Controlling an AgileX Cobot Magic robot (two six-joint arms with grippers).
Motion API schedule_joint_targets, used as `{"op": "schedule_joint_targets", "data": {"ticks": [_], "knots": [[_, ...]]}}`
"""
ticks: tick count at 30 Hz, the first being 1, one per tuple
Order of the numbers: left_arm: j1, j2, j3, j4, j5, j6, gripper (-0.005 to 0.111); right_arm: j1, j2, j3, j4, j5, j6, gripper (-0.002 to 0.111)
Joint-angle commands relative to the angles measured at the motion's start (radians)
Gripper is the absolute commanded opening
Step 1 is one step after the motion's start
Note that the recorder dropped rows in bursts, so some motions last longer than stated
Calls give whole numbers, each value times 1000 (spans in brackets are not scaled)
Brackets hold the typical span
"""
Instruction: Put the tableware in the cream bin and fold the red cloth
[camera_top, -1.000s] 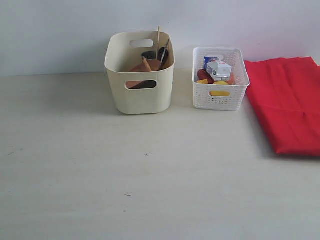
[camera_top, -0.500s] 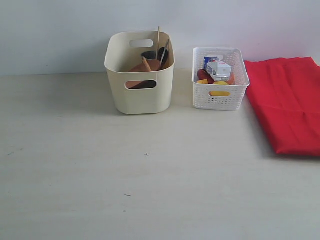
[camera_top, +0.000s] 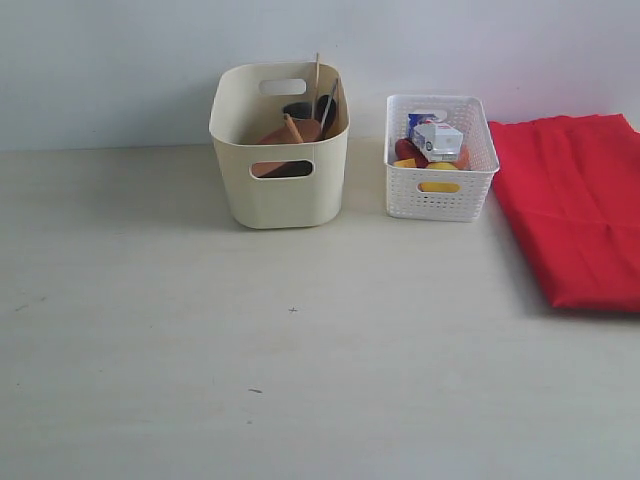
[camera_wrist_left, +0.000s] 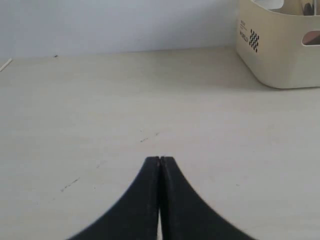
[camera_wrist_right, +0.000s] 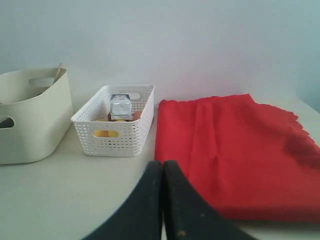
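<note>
The cream bin (camera_top: 280, 190) stands at the back, left of centre, with tableware inside: a brown wooden plate (camera_top: 283, 133), chopsticks (camera_top: 318, 72) and dark utensils leaning on its wall. The red cloth (camera_top: 575, 205) lies folded flat at the right edge of the table; it also shows in the right wrist view (camera_wrist_right: 235, 150). Neither arm appears in the exterior view. My left gripper (camera_wrist_left: 160, 159) is shut and empty over bare table, the bin (camera_wrist_left: 280, 50) some way ahead. My right gripper (camera_wrist_right: 163, 163) is shut and empty, high above the table and well back from the cloth.
A white lattice basket (camera_top: 440, 195) with a milk carton (camera_top: 437, 138) and other food stands between the bin and the cloth. A pale wall runs behind everything. The light table top (camera_top: 300, 350) stretches toward the front.
</note>
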Motion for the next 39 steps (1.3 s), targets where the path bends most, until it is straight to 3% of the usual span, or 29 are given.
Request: {"op": "schedule_joint_targets", "data": {"ticks": [1,39], "knots": [[0,-7,3,-10,-8,1,0,2,-18,39,-67,-3,57,0],[0,-7,3,-10,-8,1,0,63,-61,90,-103,41,65,0]]}}
